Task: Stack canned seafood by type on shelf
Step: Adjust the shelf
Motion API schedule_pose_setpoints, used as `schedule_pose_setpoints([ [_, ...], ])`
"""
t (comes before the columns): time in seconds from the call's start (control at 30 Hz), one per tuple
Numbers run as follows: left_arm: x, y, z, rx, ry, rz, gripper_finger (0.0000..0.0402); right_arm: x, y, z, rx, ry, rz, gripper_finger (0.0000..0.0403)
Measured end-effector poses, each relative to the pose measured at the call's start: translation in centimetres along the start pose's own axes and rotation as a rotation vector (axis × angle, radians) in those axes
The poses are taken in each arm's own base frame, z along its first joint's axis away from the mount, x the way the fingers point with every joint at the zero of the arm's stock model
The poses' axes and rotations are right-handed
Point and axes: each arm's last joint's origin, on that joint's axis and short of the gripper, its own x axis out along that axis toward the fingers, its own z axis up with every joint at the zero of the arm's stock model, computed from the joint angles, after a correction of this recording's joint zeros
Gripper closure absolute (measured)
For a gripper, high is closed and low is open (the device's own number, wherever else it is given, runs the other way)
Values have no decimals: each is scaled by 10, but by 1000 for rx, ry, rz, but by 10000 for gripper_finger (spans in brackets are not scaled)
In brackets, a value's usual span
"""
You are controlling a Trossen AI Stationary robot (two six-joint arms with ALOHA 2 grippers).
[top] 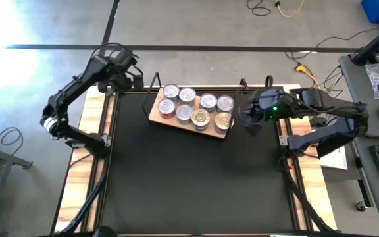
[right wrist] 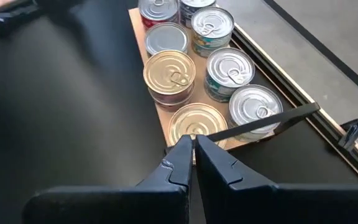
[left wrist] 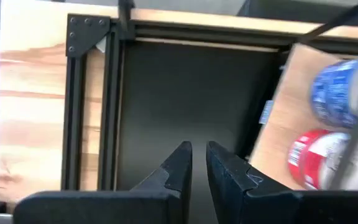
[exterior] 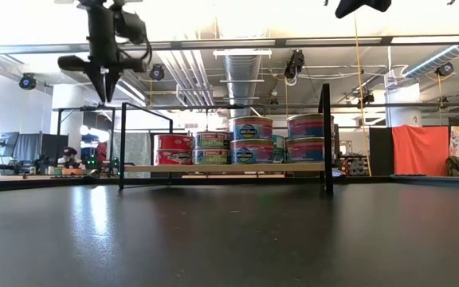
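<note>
cans [top: 196, 109] in two rows on shelf [top: 155, 112], shelf on mat [top: 196, 178]

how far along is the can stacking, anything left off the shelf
Looks nearly or fully done: every visible can sits on the shelf in two rows, some stacked two high in the low view. Nothing is in hand: the left gripper and right gripper are shut and empty, off the shelf ends. No loose cans show on the black mat.

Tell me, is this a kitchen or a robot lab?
Probably a robot lab or workshop: two robot arms work at a black mat, cables trail on a bare floor, and pipes and ducts hang overhead.
</note>
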Motion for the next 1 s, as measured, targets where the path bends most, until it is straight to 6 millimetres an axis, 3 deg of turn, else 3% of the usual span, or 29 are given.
schedule_pose_setpoints([
  [0.13,20,-8,5,9,53,29,369,-9,-1,-7,22,-54,40,390],
  [0.37,35,-41,-5,72,93,-127,369,-13,-1,-10,53,-93,135,390],
  [0.53,50,-37,-24,69,141,-86,369,-15,0,-13,50,-81,163,390],
  [0.77,48,-34,-56,2,96,-242,369,-19,0,-14,31,-87,186,390],
  [1.0,42,-31,-103,41,139,-334,369,-19,0,-14,27,-85,185,390],
])
